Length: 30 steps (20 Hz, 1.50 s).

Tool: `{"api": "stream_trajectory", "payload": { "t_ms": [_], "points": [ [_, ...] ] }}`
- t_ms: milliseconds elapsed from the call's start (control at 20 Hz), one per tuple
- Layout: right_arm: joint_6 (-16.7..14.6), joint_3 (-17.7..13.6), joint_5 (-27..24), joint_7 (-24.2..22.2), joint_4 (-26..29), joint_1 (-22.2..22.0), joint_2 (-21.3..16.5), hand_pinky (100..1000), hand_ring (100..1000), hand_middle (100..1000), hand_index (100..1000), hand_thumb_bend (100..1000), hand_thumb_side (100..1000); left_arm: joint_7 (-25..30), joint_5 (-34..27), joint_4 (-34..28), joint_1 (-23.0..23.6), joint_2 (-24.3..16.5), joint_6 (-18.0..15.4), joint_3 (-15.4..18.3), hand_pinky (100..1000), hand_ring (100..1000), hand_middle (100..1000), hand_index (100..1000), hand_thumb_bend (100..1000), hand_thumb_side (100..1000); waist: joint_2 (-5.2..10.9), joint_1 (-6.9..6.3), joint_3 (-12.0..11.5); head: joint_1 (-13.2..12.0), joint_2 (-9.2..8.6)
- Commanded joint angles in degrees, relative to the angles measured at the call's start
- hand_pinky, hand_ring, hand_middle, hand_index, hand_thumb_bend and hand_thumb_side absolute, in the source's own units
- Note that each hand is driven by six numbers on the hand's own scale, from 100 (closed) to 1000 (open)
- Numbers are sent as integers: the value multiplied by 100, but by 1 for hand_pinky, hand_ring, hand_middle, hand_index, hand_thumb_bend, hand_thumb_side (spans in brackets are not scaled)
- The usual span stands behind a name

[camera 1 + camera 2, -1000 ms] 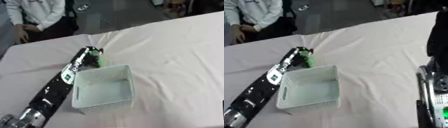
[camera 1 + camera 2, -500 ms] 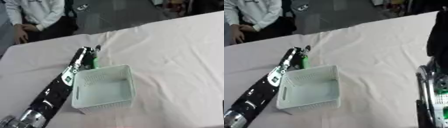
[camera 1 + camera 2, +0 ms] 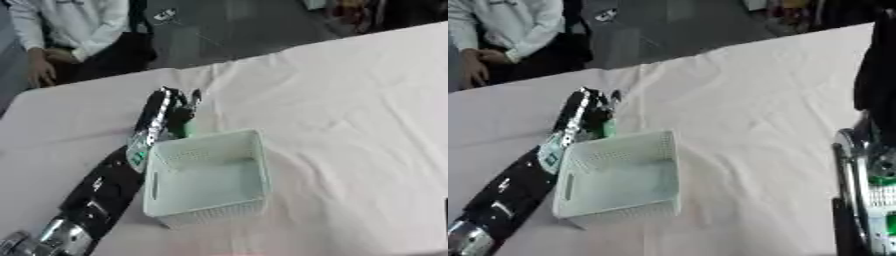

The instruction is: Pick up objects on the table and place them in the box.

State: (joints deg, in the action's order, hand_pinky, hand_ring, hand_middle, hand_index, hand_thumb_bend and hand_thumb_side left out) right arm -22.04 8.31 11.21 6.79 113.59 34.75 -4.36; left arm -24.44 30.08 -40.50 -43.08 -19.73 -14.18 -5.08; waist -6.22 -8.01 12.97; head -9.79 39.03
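Observation:
My left arm comes in from the lower left, and my left hand (image 3: 172,103) lies just beyond the far left corner of the white perforated box (image 3: 206,197). Its fingers are curled round a small green object (image 3: 187,128), which sits against the box's far rim, outside it. I cannot make out the object's shape. The inside of the box shows nothing in it. Of my right arm (image 3: 870,170) only the forearm shows, at the right edge of the right eye view; its hand is out of sight.
A white cloth with creases (image 3: 350,110) covers the table, which lies askew. The table's far edge runs from upper right down to the left. A seated person (image 3: 70,30) is beyond the far left edge, hands off the table.
The left hand with the green object has shifted slightly left and its fingers have lifted a little. The whole picture has not shifted. The box has not moved.

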Motion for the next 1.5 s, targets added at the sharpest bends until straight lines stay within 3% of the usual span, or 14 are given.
{"api": "stream_trajectory", "payload": {
  "t_ms": [50, 750, 1500],
  "points": [
    [-1, 13, -13, -2, 100, 81, 7, 276, 456, 517, 569, 100, 1000, -126, 51, -290, -153, -277, -48, 26, 100, 100, 100, 356, 219, 759, 110, 23, -22, 54, -48],
    [27, 7, 17, -3, 100, 19, -75, 276, 457, 517, 569, 100, 1000, -164, -130, -1379, -319, -647, -50, -162, 100, 100, 100, 355, 207, 772, 191, -22, -133, 137, -4],
    [52, 8, 48, -12, 73, -60, -197, 274, 457, 517, 570, 100, 1000, 432, -481, -2574, -243, -1190, 86, -614, 100, 100, 100, 364, 206, 775, 280, -65, -285, 201, 37]
  ]
}}
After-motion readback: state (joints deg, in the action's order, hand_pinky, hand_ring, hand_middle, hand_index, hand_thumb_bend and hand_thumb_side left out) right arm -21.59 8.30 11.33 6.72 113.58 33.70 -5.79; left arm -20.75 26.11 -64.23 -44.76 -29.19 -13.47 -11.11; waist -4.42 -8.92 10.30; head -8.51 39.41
